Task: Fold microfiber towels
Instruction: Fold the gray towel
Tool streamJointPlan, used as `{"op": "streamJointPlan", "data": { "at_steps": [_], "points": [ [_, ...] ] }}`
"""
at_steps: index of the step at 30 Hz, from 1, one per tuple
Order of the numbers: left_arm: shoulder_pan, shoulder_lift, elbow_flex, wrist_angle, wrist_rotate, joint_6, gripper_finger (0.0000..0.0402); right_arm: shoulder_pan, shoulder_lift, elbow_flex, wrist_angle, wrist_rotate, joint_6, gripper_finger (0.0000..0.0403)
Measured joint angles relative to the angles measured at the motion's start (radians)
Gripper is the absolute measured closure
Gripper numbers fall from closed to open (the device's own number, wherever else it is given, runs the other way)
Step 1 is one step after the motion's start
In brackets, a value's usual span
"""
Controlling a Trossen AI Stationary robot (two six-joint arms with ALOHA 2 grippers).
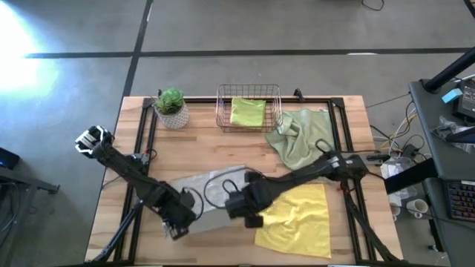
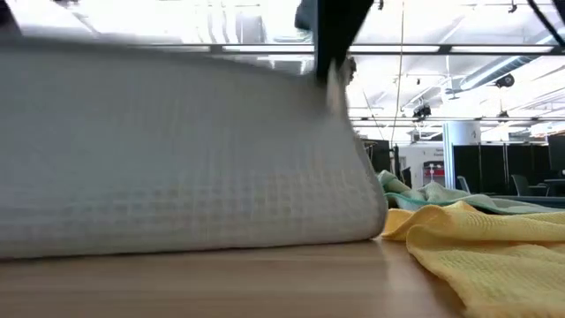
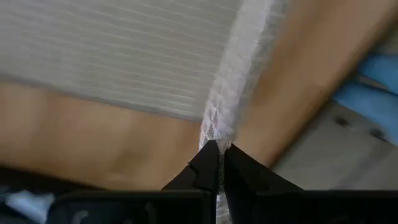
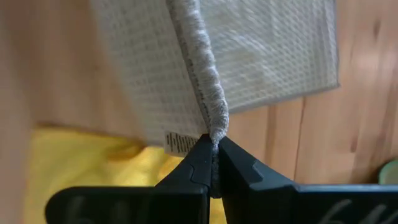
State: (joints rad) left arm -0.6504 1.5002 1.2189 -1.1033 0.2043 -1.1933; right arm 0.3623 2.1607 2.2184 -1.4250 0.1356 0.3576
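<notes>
While the grey towel (image 1: 211,191) lay near the front edge of the table (image 1: 215,144), between the two arms, both grippers were pinched shut on its hem. The left gripper (image 3: 216,163) held one edge with its fingers closed tight, and the right gripper (image 4: 213,155) was clamped on another edge beside a small sewn label (image 4: 182,142). From table height the grey towel stood raised off the wood like a curtain, filling most of that view. Just to its right the yellow towel (image 1: 297,217) lay rumpled on the table, under the right arm. Farther back, the pale sage towel (image 1: 300,137) was heaped beside the wire basket (image 1: 250,108), touching it, and the lime green towel (image 1: 248,113) rested inside that basket. A small potted plant (image 1: 171,107) stood to the left of the basket.
</notes>
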Motion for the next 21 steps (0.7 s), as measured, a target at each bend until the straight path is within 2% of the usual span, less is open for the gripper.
{"op": "streamJointPlan", "data": {
  "at_steps": [6, 12, 21],
  "points": [
    [0.091, 0.0, -0.051, -0.068, -0.083, 0.112, 0.04, -0.098, 0.017, -0.087, 0.027, 0.043, 0.035, 0.0394],
    [0.197, 0.006, -0.099, -0.079, -0.084, 0.206, 0.04, -0.185, 0.018, -0.151, 0.084, 0.047, -0.006, 0.0394],
    [0.271, 0.006, -0.172, -0.086, -0.083, 0.211, 0.04, -0.219, 0.019, -0.181, 0.202, 0.023, -0.07, 0.0394]
  ]
}}
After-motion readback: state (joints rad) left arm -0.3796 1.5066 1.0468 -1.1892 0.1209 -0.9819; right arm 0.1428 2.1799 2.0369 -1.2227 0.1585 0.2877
